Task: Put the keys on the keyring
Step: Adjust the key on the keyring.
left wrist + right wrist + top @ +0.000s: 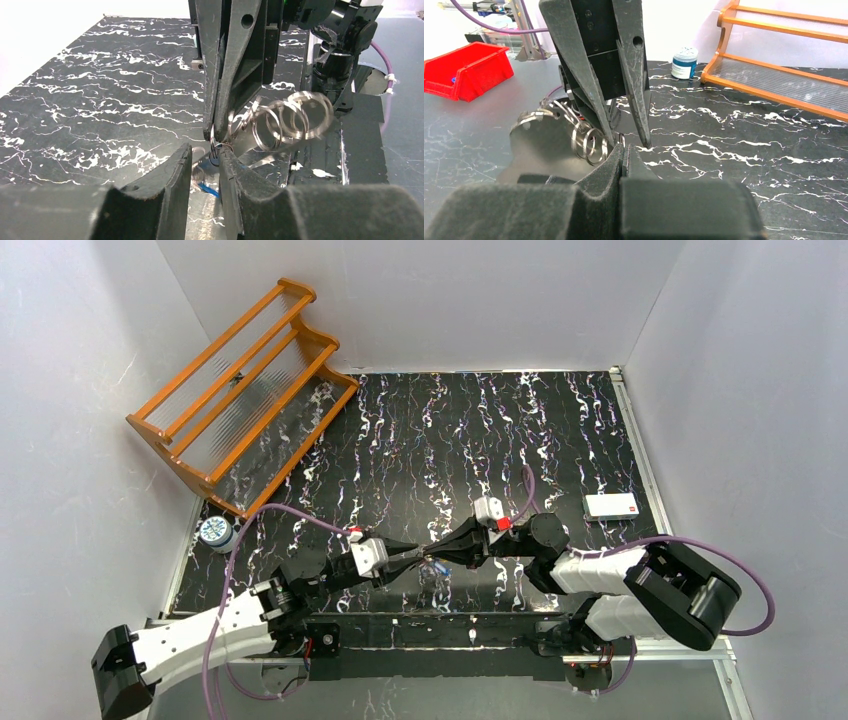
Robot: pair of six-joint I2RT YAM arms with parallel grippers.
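Top view: both arms reach in low from the near edge and meet tip to tip over the middle of the table. The left gripper points right and the right gripper points left. Forearms are nearly level, and so are the wrists.

Left jaws are spread a little, with nothing clamped between them that I can see. Right jaws are pressed together and, as far as the wrist views show, pinch the keyring by one edge. The keyring hangs in the air off the right tips, blurred, and reads as overlapping silvery loops. A thin wire bit sits right at the right tips, between the left fingers; can't tell what it is. One blue key hangs in the air just under the left jaws. Other keys aren't clear.

Step in hand, my read: threading a key onto the ring. To do it well:
- Right holds the ring steady and lets any swing die first.
- Left moves to the blue key's head and grips it flat so the hole is free.
- Left then brings the hole to the ring's split end, small moves only.

Risk: the tips are crowded, and a bump could knock the ring loose.
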